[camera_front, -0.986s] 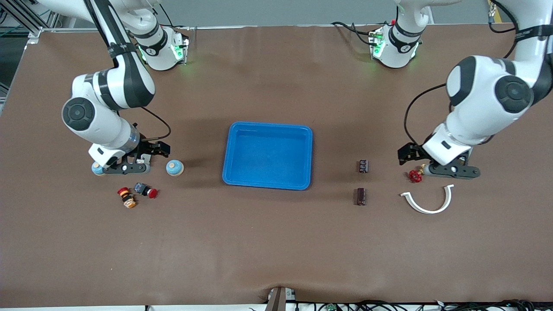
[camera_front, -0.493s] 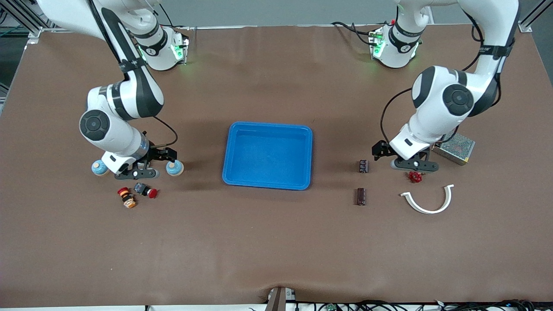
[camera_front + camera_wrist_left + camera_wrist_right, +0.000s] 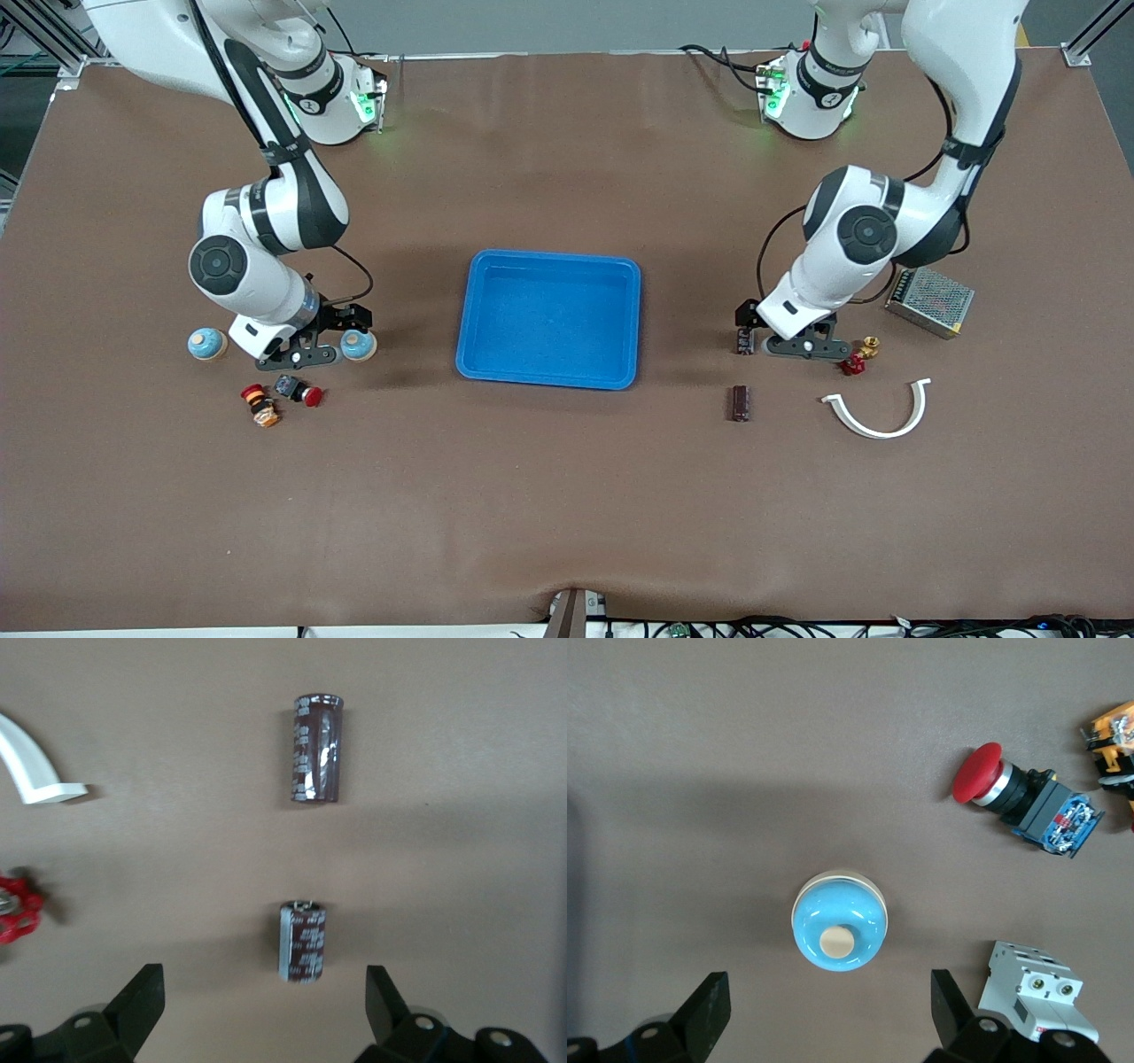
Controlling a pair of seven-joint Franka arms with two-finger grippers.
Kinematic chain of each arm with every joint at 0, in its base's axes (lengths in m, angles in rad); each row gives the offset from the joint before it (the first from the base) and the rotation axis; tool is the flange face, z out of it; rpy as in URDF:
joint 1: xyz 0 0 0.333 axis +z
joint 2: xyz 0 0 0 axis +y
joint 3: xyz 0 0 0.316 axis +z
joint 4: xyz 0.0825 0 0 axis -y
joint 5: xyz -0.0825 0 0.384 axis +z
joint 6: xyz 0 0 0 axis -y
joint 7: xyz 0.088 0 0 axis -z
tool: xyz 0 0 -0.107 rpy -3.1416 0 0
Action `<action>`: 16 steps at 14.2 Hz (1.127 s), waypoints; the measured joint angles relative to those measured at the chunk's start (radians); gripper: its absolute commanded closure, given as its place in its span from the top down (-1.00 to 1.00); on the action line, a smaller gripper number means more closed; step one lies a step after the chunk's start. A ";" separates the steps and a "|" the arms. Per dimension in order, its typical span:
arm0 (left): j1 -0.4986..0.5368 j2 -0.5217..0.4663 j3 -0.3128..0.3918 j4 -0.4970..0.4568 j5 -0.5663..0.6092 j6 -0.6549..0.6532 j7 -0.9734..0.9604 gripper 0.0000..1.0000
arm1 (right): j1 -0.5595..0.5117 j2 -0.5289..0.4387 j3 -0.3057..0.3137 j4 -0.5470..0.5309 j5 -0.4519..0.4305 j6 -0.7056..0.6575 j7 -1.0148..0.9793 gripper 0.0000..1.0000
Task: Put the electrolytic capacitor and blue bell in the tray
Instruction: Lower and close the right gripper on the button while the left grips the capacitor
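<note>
**Both arms lined up, nothing lifted yet**

Two grabs are being set up at once. The left gripper [image 3: 261,997] hangs over the smaller electrolytic capacitor [image 3: 303,942], fingers spread wide and empty, the little can lying on its side between them on the counter [image 3: 567,496]. A longer capacitor [image 3: 740,402] lies nearer the front camera, and a red valve handle [image 3: 852,363] sits just beside the arm.

At the right arm's end, the right gripper [image 3: 824,997] is over a blue bell [image 3: 840,920], fingers also wide apart and holding nothing. A second bell [image 3: 206,344] stands close by, with a red push button [image 3: 1028,797] and a white terminal block [image 3: 1032,992] near.

The tray [image 3: 549,377] waits bare in the middle, between the two.

Risks, as I judge them: the capacitor is round and could roll or squirt out if pinched off-centre. The bell's dome is smooth, so a high grip may slip. That terminal block lies near one finger and might get nudged on the way down.
</note>
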 measured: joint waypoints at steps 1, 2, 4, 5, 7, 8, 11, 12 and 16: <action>-0.002 0.023 0.000 -0.006 0.026 0.041 -0.029 1.00 | 0.000 0.004 -0.001 -0.008 0.000 0.018 -0.004 1.00; -0.003 0.045 0.000 -0.011 0.053 0.077 -0.059 1.00 | 0.000 0.009 -0.002 -0.021 0.000 0.052 -0.007 1.00; -0.007 0.081 0.000 -0.016 0.109 0.123 -0.120 1.00 | 0.000 0.022 -0.003 -0.059 0.000 0.128 -0.009 1.00; -0.008 0.093 0.000 -0.017 0.138 0.135 -0.146 1.00 | 0.000 0.029 -0.003 -0.069 0.000 0.147 -0.009 1.00; -0.008 0.105 0.000 -0.017 0.169 0.146 -0.178 1.00 | 0.000 0.041 -0.003 -0.072 0.000 0.160 -0.010 1.00; -0.008 0.109 0.000 -0.017 0.172 0.147 -0.182 1.00 | 0.000 0.046 -0.003 -0.072 0.000 0.165 -0.010 1.00; -0.008 0.112 0.000 -0.017 0.173 0.148 -0.183 1.00 | 0.000 0.069 -0.004 -0.073 0.000 0.191 -0.010 1.00; -0.008 0.113 0.000 -0.017 0.173 0.148 -0.183 1.00 | 0.000 0.079 -0.004 -0.073 0.000 0.204 -0.010 1.00; -0.008 0.127 0.000 -0.017 0.173 0.148 -0.188 1.00 | 0.000 0.114 -0.004 -0.073 0.000 0.244 -0.010 1.00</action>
